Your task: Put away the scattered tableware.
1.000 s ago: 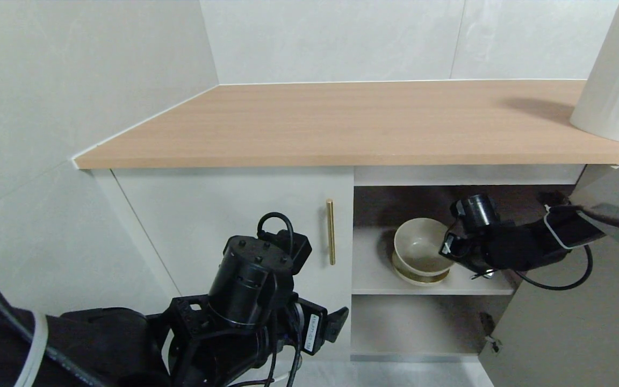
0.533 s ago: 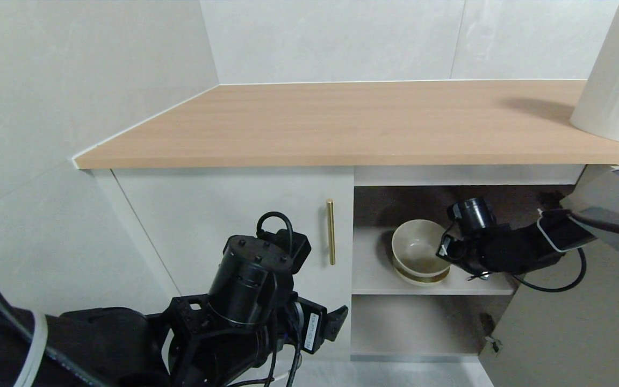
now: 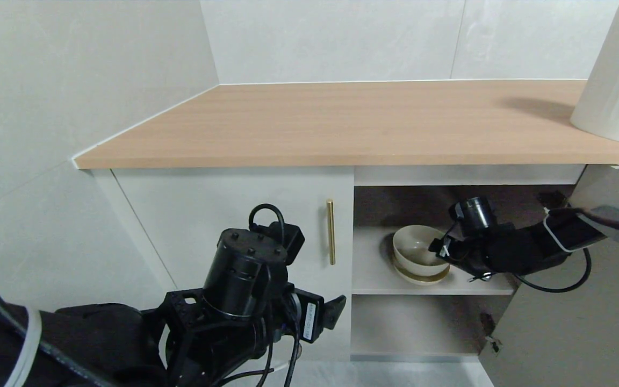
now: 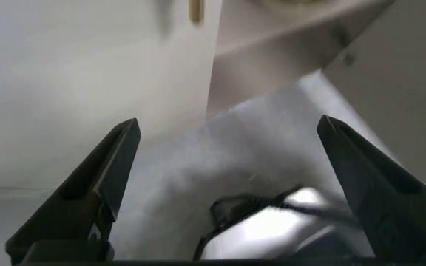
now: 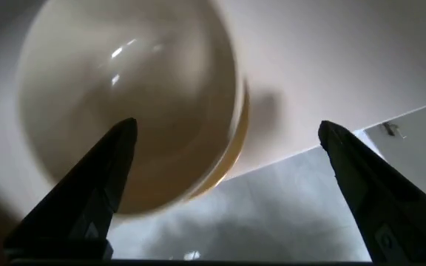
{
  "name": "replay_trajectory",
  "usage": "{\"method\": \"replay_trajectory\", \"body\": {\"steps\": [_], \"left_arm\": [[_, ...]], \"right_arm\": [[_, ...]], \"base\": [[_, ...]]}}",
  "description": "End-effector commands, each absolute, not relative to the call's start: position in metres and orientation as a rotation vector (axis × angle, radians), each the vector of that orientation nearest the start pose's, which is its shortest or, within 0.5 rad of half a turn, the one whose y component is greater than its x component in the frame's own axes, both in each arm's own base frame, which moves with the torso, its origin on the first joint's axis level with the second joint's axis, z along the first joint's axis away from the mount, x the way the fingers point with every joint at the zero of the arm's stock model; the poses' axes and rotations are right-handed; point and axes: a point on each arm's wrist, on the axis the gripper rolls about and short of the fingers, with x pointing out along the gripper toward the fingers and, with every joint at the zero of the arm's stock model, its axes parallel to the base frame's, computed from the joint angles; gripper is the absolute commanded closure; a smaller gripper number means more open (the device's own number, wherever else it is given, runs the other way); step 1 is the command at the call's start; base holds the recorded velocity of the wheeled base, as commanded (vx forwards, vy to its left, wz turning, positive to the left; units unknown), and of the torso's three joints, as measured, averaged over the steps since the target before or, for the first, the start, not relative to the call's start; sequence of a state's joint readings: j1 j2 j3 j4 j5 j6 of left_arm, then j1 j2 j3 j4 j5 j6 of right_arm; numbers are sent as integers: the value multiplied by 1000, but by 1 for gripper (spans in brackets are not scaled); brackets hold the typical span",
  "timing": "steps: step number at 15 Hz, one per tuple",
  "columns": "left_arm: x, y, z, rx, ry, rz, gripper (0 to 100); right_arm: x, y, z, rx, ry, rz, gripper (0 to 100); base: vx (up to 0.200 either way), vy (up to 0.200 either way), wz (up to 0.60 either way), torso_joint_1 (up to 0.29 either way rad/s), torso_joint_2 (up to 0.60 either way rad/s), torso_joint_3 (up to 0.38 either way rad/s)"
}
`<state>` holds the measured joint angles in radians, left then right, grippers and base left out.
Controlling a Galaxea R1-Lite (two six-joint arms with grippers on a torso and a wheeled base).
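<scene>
Black right gripper [image 3: 441, 251] sat inside the open half of the cupboard, fingers spread wide and gripping nothing, tips right at the near rim of the cream bowl [image 3: 417, 252]; contact with the rim couldn't be told. Bowl stood upright on a gold-edged dish [image 3: 419, 278] on the middle shelf [image 3: 374, 271], toward its left part. Judged step: the bowl was placed and let go, so the release was done. Next move likely called for pulling the arm straight back out without nudging the rim or clipping the open door [image 3: 556, 322], then shutting it. Left gripper [image 4: 228, 122] hung low in front of the closed door [image 3: 223, 204], also open and empty, above the floor [image 4: 198, 162]. Right wrist view gave the clear gap between the fingers, with the bowl mostly off to one side of it; head view hid that gap behind the wrist. Head view alone gave the wooden counter [image 3: 342, 123] and the lampshade [image 3: 616, 80] at its right end.
</scene>
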<state>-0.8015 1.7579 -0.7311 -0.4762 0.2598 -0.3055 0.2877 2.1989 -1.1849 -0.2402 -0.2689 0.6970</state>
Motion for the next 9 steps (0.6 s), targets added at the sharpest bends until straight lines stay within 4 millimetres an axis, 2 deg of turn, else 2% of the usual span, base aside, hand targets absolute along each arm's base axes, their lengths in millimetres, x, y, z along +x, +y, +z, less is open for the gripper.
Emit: {"method": "replay_trajectory", "body": {"steps": [1, 2, 5, 6, 7, 9], "left_arm": [[215, -200, 150, -95, 482, -423, 0], [216, -184, 168, -142, 429, -394, 0], [214, -147, 185, -178, 387, -305, 0], [211, -139, 186, -183, 385, -283, 0], [208, -128, 185, -187, 392, -265, 0], [198, -118, 178, -181, 418, -283, 0]], "right_arm": [[372, 105, 96, 466, 693, -174, 0], [346, 99, 129, 431, 688, -101, 0], [267, 84, 199, 349, 640, 39, 0], [248, 80, 211, 343, 641, 74, 0], [216, 81, 221, 331, 687, 154, 0], [187, 79, 221, 300, 769, 185, 0]], "base": [[0, 0, 0, 0, 0, 0], [0, 0, 0, 0, 0, 0], [0, 0, 0, 0, 0, 0], [0, 0, 0, 0, 0, 0], [0, 0, 0, 0, 0, 0], [0, 0, 0, 0, 0, 0]]}}
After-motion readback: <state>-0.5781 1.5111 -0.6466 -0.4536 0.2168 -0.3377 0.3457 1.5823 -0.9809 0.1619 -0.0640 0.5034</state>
